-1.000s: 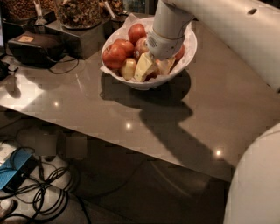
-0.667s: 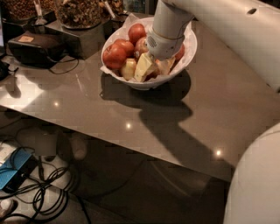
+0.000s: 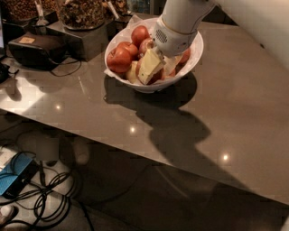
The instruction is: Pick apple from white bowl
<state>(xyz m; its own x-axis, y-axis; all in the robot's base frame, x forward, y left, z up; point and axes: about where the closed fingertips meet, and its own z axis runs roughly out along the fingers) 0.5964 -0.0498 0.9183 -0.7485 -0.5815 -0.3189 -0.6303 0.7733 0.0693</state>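
The white bowl (image 3: 195, 57) stands on the brown table (image 3: 239, 103) near its far edge and holds several red apples, one at the left (image 3: 119, 59) and one at the back (image 3: 139, 34). White paper lines the bowl. My gripper (image 3: 158, 71), cream coloured below a white wrist, is down inside the bowl among the apples on the right side. It hides the apples under it. A red apple surface shows just below it.
Dark containers of nuts (image 3: 81, 13) stand behind the bowl to the left. A black device (image 3: 34, 49) with a cable lies at the table's left. Cables (image 3: 49, 191) and a blue object (image 3: 16, 176) lie on the floor below the table's front edge.
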